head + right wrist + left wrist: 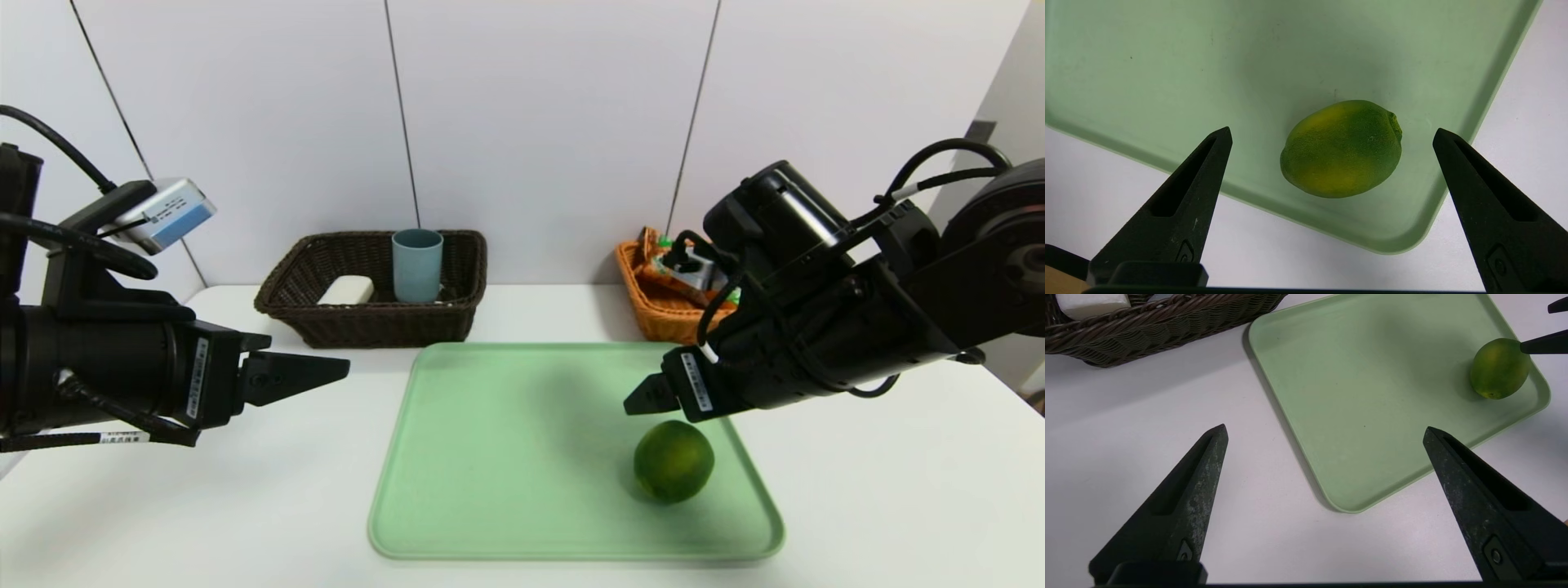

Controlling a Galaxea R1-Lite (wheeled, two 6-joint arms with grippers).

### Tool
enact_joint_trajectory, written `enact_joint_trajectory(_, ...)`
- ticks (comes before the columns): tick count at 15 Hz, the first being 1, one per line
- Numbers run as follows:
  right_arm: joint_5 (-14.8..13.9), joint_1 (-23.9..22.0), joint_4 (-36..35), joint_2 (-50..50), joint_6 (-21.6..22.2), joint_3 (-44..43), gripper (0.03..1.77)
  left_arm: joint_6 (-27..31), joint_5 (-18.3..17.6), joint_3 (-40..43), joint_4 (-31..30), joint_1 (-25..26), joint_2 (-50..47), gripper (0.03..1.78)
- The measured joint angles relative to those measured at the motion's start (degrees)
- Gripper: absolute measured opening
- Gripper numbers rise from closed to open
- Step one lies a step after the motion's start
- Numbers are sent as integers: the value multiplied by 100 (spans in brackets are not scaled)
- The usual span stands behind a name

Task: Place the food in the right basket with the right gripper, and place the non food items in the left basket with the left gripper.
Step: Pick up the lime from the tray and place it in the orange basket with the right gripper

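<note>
Pretty bright, evenly lit overall. Soft, fuzzy shadows get cast on the pale green rectangular plastic tray and the glossy white tabletop. A bit of glare is caught on the black cylindrical arm housing in the head view. No real motion blur is seen anywhere.

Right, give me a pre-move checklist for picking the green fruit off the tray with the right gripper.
1. Right gripper open and holding nothing: ok.
2. Green fruit on the tray, between the right gripper's spread fingers in its wrist view: ok.
3. Fingertips low enough to close on the fruit: cannot tell.
4. Left gripper out of the way, open over the table left of the tray: ok.
5. Light orange basket has room for the fruit beside the snack bag: cannot tell, the right arm hides part of it.
</note>
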Motion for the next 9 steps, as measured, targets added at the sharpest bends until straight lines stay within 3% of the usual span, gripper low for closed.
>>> enact_joint_trajectory(2,0,-33,23,-11,-619,-2,170,2,-7,6,5,0,18,169)
enact_joint_trajectory(7,106,-127,213,-44,-3365,15,170,-5,-2,111,-30,2,24,169)
enact_joint_trajectory(9,374,-234,240,30,-4403,22,170,-7,-2,138,-32,2,22,169)
